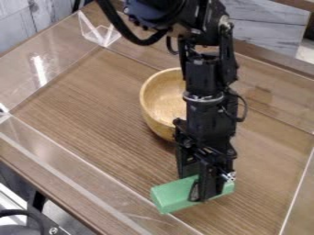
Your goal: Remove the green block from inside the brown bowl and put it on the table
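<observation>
Surface: large brown wood-grain table [86, 110] with low clear plastic walls along its edges; grey wall behind.
Bowl: round light-brown wooden bowl [162, 103] with thick rim, near table centre, interior looks empty.
Block: small flat bright-green rectangular block [173, 194], out of the bowl, at about 6 o'clock from it, near the front wall. Looks at or just above the table; contact cannot be confirmed.
Tool: black gripper [207, 187] pointing steeply down, clenched on the block's right end.
Handling: judged light, rigid, matte, so decent friction, not fragile. Flat shape means a pinch across the short width works; an end grip like this one may let it pivot.
Next: judged near done; needs a release with the block flat on the table.
</observation>
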Controlling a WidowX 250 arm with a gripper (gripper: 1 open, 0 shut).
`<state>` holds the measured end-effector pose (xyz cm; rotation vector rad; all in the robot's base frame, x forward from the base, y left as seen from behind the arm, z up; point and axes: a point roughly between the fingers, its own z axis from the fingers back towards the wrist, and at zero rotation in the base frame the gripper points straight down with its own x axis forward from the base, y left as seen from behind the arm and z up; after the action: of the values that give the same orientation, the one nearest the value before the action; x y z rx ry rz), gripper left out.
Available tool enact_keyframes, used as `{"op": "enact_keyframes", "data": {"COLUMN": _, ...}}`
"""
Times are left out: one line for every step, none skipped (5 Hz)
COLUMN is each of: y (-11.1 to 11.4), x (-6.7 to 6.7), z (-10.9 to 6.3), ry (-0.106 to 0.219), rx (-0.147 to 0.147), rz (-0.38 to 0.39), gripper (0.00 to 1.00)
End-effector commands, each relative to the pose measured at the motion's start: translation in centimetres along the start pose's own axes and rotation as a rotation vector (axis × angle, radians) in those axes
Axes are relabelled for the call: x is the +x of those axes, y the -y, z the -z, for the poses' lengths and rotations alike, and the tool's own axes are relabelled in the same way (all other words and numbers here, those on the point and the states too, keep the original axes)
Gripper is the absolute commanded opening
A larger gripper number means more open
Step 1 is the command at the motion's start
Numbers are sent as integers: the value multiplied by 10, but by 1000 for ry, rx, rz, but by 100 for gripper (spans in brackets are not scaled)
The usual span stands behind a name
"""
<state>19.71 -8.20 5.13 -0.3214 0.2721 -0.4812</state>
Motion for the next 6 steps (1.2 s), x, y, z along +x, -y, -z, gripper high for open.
{"op": "enact_keyframes", "data": {"y": 5, "x": 5, "z": -14, "ry": 47, "rx": 8, "rz": 10, "gripper": 0}}
{"op": "enact_keyframes", "data": {"y": 6, "x": 4, "z": -16, "ry": 45, "rx": 0, "rz": 0, "gripper": 0}}
{"op": "enact_keyframes", "data": {"y": 7, "x": 4, "z": -18, "ry": 43, "rx": -6, "rz": -10, "gripper": 0}}
{"op": "enact_keyframes", "data": {"y": 8, "x": 4, "z": -20, "ry": 43, "rx": -12, "rz": -18, "gripper": 0}}
{"op": "enact_keyframes", "data": {"y": 8, "x": 4, "z": -22, "ry": 41, "rx": -18, "rz": -27, "gripper": 0}}
{"op": "enact_keyframes", "data": {"y": 9, "x": 4, "z": -24, "ry": 40, "rx": -24, "rz": -35, "gripper": 0}}
